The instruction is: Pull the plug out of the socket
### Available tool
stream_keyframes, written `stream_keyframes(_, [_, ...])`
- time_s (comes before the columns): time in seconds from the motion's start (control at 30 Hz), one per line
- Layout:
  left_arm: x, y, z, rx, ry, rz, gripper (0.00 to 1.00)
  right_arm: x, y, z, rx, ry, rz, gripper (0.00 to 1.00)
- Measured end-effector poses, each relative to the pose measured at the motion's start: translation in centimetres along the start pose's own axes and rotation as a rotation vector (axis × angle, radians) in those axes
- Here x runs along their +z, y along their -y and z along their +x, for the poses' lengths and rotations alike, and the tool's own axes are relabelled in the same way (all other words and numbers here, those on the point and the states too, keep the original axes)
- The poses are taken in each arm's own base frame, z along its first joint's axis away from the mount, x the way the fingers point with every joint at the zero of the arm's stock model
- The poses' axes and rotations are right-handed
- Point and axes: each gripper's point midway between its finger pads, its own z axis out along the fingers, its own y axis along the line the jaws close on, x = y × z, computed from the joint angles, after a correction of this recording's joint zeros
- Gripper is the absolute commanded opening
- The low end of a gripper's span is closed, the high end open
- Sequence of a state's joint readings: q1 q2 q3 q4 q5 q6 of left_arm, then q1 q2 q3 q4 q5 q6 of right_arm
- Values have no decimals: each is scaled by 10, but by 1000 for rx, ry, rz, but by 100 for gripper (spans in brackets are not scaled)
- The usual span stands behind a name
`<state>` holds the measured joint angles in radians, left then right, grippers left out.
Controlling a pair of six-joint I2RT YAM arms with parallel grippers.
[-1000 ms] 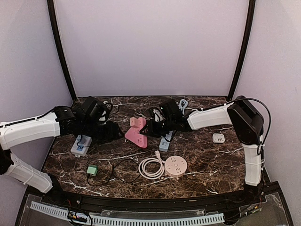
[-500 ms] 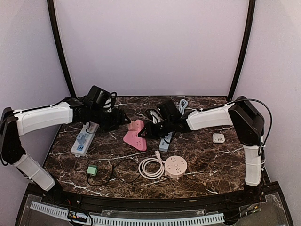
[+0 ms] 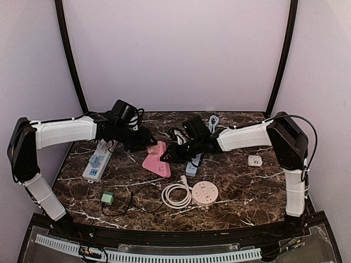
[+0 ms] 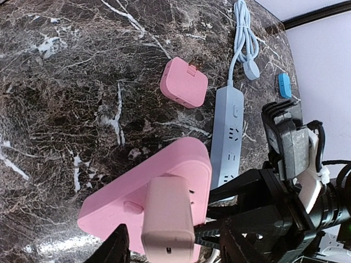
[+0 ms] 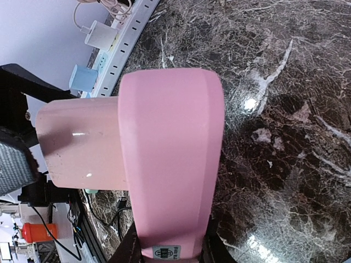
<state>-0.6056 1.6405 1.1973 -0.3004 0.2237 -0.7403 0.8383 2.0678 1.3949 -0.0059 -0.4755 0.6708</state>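
The pink socket [image 3: 156, 163] sits at the centre of the top view, held above the marble table [image 3: 247, 186]. A paler plug [image 4: 167, 219] is seated in its face. In the left wrist view the socket fills the lower middle, with the plug standing towards the camera.

The step in hand looks like closing on the plug before the pull. The left gripper [image 4: 174, 249] is spread, one dark finger on each side of the plug at the bottom edge. I cannot tell whether either pad touches it. It should close square on the plug's flat sides, then draw straight out along the pins. A sideways tug could twist the socket out of the other hold.

The right gripper [image 5: 171, 249] looks clamped on the socket's narrow end at the bottom of its own view, bracing it.

In the top view the left arm comes from the left edge, its white forearm nearly level and its wrist at the socket's upper left. The right arm rises at the right edge, and its forearm runs leftward to the centre. A grey-blue power strip [image 4: 230, 131] lies just right of the socket.
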Motion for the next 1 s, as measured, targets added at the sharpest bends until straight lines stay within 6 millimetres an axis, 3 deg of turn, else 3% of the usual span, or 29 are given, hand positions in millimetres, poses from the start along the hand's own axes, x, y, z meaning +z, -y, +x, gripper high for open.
stream_keyframes(0.3, [8,-3,1,7,-17,-10,38,-2,-11,-5,-11,-3,-36,0])
stream_keyframes(0.4, [8,-2,1,12,-18,-8,21,-2,-16,-7,-15,-5,-51,0])
stream_keyframes(0.57, [8,-2,2,15,-25,-5,3,-2,-17,-6,-9,-8,-54,0])
stream_keyframes(1.0, [2,-5,5,24,-23,-35,0,3,-16,-9,39,-22,-81,0])
